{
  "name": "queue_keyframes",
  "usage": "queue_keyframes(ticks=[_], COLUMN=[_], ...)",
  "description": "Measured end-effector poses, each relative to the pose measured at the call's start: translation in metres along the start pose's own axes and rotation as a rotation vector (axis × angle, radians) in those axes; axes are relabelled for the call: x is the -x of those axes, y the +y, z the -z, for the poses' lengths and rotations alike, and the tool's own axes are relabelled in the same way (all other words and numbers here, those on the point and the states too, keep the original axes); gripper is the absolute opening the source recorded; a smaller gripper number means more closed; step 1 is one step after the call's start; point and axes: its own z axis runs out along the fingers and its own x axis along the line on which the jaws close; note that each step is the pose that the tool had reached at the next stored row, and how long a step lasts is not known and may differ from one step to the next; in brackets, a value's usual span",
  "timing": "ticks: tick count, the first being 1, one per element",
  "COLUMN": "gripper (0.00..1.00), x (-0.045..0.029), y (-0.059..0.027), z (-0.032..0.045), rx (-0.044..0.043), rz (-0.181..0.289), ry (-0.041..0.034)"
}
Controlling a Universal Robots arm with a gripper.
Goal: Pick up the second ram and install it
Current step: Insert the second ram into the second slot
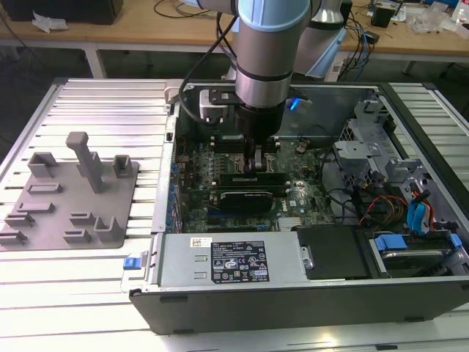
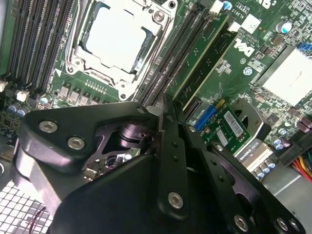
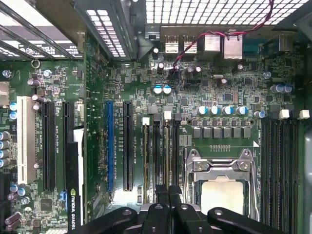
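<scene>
- Hand (image 2: 165, 108), fingers pinched narrow, tips over memory slots (image 3: 156, 156) beside CPU socket (image 3: 222, 192); second ram between them: cannot tell.
- Better done pressing straight down, evenly, into 1 slot.

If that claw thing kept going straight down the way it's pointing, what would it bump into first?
Most likely the black memory slots beside the silver CPU socket. In the second wrist view the gripper points right at them. I cannot judge how much gap is left.
</scene>
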Motion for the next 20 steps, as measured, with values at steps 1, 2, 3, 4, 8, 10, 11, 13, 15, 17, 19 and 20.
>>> queue_keyframes(ticks=[1, 2, 3, 4, 8, 10, 11, 13, 15, 17, 19, 20], gripper=[0.09, 0.09, 0.09, 0.09, 0.09, 0.09, 0.09, 0.09, 0.09, 0.09, 0.09, 0.09], x=[0.0006, 0.0009, 0.0013, 0.002, 0.0021, 0.0022, 0.0021, 0.0022, 0.0023, 0.0023, 0.0022, 0.0021], y=[0.0002, 0.0004, 0.0005, 0.0007, 0.0018, 0.0022, 0.0022, 0.0022, 0.0023, 0.0029, 0.0028, 0.0029], z=[-0.0004, -0.0005, -0.0005, -0.0007, -0.0026, -0.0035, -0.0035, -0.0037, -0.0037, -0.0037, -0.0037, -0.0037], rx=[-0.0002, -0.0002, -0.0001, -0.0001, -0.0001, 0.0, 0.0, -0.0001, -0.0001, -0.0001, -0.0001, -0.0001], rz=[0.0, 0.0, 0.0, 0.0, 0.0, 0.0, 0.0, 0.0, 0.0, 0.0, -0.001, -0.001], ry=[-0.0004, -0.0004, -0.0002, -0.0002, -0.0003, 0.0, 0.0, -0.0002, -0.0003, -0.0003, -0.0003, -0.0003])
